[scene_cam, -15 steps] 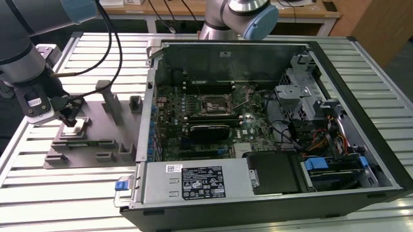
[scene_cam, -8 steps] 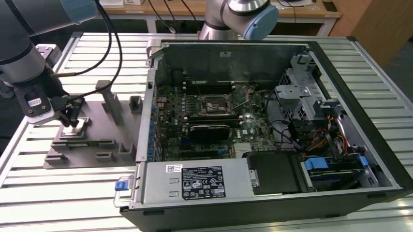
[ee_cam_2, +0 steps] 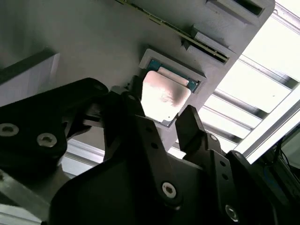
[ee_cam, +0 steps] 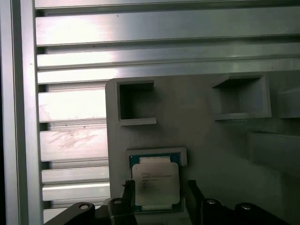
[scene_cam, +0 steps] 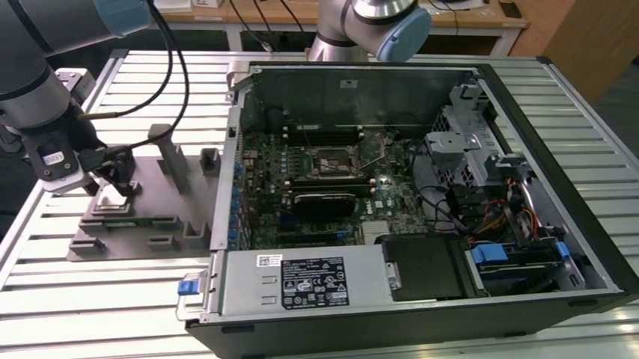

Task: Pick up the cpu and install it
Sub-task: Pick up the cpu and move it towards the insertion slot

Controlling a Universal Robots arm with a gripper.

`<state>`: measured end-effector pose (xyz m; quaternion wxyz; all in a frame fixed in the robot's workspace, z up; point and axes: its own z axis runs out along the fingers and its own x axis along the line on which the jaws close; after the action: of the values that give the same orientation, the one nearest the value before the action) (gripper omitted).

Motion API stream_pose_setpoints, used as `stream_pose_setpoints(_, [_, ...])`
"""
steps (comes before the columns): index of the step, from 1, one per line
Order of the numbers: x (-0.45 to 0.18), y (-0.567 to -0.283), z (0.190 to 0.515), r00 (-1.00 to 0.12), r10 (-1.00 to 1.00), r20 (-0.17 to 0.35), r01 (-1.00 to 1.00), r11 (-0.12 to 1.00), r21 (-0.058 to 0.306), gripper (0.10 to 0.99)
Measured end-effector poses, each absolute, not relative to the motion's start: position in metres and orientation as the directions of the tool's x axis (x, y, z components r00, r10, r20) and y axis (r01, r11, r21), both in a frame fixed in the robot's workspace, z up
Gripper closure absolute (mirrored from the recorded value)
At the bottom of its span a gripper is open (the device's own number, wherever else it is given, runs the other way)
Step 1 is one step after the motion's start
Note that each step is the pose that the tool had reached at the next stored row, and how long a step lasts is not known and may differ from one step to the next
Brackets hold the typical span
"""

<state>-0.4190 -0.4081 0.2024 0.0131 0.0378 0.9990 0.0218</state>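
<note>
Cpu (ee_cam: 155, 183) lay in a shallow pocket of the grey plate (ee_cam: 197, 136) in the first wrist view, my fingers (ee_cam: 193, 190) spread apart either side. In the second wrist view its shiny top sat between them. In the exterior view my gripper (scene_cam: 108, 187) hung over that plate on the table (scene_cam: 120, 299), beside the computer case (scene_cam: 399, 97).

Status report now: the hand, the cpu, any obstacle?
Hand open, fingers either side of cpu. Cpu seated in its pocket on grey plate, not lifted. No obstacle seen around it.
</note>
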Motion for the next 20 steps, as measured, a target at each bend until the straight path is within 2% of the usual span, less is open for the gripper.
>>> stream_pose_setpoints(1, [-0.419, -0.408, 0.202, -0.997, 0.076, -0.024, 0.075, 0.996, 0.045, 0.561])
stream_pose_setpoints(2, [-0.419, -0.408, 0.202, -0.997, 0.076, -0.024, 0.075, 0.996, 0.045, 0.502])
stream_pose_setpoints(3, [-0.419, -0.408, 0.202, -0.997, 0.076, -0.024, 0.075, 0.996, 0.045, 0.502])
stream_pose_setpoints(4, [-0.419, -0.408, 0.202, -0.997, 0.076, -0.024, 0.075, 0.996, 0.045, 0.443])
stream_pose_setpoints(5, [-0.419, -0.408, 0.202, -0.997, 0.076, -0.024, 0.075, 0.996, 0.045, 0.443])
stream_pose_setpoints(6, [-0.419, -0.408, 0.202, -0.997, 0.076, -0.024, 0.075, 0.996, 0.045, 0.380])
stream_pose_setpoints(20, [-0.419, -0.408, 0.185, -0.998, 0.055, -0.024, 0.054, 0.998, 0.045, 0.380])
